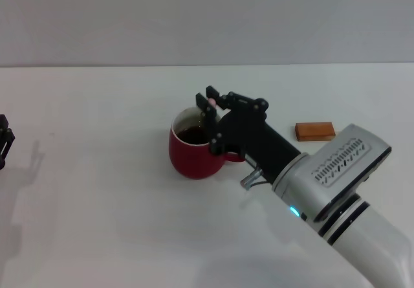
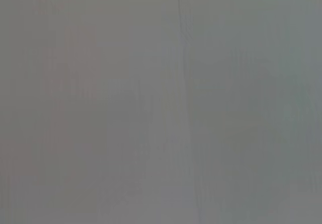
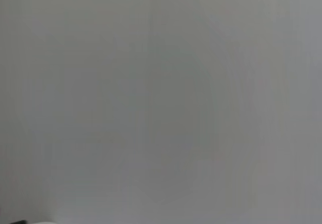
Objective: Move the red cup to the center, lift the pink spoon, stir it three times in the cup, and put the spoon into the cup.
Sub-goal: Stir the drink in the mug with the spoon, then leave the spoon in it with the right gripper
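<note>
Nearest to my head camera is my right arm (image 1: pixel 343 191), a thick white limb with black bands and a small blue light, reaching from the near right corner up toward the middle of the white table (image 1: pixel 97 204). At its end, my right gripper (image 1: pixel 211 110) hangs over the right side of the red cup (image 1: pixel 193 151), its black fingers pointing level above the rim. Between the fingertips sits a small pale pink tip, the top of the pink spoon (image 1: pixel 211 100); I am clenched on it. The rest of the spoon is hidden behind my fingers, so I cannot tell how deep it goes into the cup.

That cup stands upright near the middle of the table, squat and dark red, with a white inner rim and dark liquid inside. Its handle faces right and is mostly covered by my black wrist.

Farther right, well apart from the cup, a reddish-brown wooden block (image 1: pixel 315 131) lies flat on the table.

My left gripper (image 1: pixel 4 142) sits at the far left edge of the head view, only partly visible, well away from the cup; I cannot tell how its fingers stand.

Both wrist views show only a plain grey surface.
</note>
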Robot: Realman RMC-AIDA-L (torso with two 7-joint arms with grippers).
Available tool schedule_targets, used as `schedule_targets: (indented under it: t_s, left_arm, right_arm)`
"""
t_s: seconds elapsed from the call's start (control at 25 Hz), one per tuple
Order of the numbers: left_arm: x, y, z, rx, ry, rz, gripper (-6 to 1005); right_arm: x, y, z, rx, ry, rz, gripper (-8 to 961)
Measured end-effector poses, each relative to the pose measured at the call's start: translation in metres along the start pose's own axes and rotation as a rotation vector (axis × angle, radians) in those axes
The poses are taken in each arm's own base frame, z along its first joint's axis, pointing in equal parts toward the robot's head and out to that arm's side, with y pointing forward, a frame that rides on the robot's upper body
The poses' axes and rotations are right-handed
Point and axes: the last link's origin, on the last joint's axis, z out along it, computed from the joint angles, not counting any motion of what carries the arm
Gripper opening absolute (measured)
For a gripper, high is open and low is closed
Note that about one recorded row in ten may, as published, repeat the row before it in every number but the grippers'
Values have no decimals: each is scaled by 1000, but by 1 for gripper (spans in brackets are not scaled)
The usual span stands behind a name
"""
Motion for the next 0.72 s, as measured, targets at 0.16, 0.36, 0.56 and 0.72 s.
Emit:
schedule_targets:
  t_s: [0.16,0.36,0.56,0.72]
  left_arm:
    - [0,0,0,0,2,0,840]
    - [0,1,0,-5,3,1,840]
    - [1,2,0,-9,5,1,840]
    - [1,2,0,-10,5,1,840]
  right_arm:
    - [-1,12,-2,-30,-4,15,131]
    - [-5,18,5,-70,-9,3,131]
    - [-7,9,12,-56,-12,-21,131]
    - [-6,-4,15,-26,-6,-42,130]
